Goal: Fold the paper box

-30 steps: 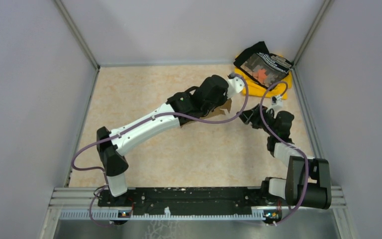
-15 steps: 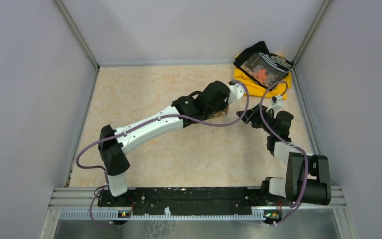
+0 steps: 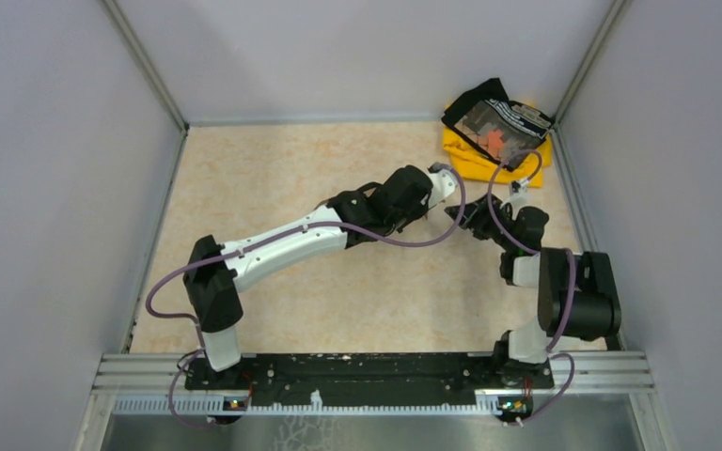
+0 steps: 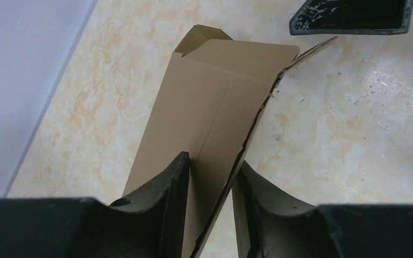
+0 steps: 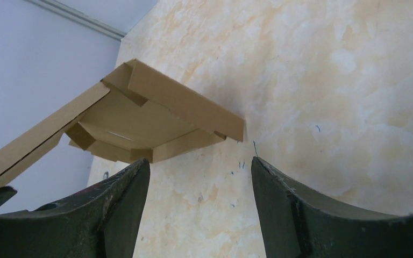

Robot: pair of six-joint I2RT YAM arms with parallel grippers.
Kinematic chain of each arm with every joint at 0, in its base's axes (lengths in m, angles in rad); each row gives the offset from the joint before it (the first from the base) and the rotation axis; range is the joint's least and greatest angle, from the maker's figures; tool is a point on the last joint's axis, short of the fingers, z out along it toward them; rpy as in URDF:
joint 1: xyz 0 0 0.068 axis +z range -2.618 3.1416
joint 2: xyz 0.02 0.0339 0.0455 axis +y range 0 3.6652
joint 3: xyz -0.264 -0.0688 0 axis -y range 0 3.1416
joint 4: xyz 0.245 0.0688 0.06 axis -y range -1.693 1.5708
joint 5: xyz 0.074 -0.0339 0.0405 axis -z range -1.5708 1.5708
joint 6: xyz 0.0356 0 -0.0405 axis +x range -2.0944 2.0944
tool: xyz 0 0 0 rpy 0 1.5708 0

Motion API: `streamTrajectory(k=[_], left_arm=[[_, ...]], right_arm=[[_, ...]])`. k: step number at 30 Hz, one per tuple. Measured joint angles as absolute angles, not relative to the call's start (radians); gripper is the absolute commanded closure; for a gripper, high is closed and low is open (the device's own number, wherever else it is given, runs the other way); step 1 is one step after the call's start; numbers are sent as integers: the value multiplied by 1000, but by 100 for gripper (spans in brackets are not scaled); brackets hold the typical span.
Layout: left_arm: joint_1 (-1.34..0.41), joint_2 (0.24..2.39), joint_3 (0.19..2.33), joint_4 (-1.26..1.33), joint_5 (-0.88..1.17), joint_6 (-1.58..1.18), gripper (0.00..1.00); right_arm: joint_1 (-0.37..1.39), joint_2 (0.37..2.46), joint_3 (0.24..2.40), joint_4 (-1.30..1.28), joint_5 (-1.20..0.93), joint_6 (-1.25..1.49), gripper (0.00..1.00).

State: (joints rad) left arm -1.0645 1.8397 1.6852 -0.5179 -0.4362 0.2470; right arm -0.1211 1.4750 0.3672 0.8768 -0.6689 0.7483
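Beige marbled tbl [image 3: 273,169] w/ yellow-black cloth pile [image 3: 496,132] lying at far-right corner.

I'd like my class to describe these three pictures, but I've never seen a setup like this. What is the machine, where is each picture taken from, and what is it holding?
The machine is two robot arms bolted to the near edge of a table. The wide picture looks down from above and shows the left arm and the right arm. The other two pictures come from cameras on the wrists, so the dark shapes at the bottom are the gripper itself. The left gripper pinches a panel of a brown cardboard box, which is partly folded and held at a tilt. The right gripper is open and empty, facing the box. A yellow and black cloth pile lies in the far right corner.
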Motion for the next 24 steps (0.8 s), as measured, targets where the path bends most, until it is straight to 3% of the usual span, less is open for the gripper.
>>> streamTrajectory(k=[7, 24], left_arm=[[-1065, 1816, 1684, -512, -417, 232, 74], [-1064, 1814, 1671, -510, -390, 206, 74]], right_arm=[[-108, 1695, 458, 1075, -691, 853, 46], [12, 1867, 592, 1185, -705, 865, 55]])
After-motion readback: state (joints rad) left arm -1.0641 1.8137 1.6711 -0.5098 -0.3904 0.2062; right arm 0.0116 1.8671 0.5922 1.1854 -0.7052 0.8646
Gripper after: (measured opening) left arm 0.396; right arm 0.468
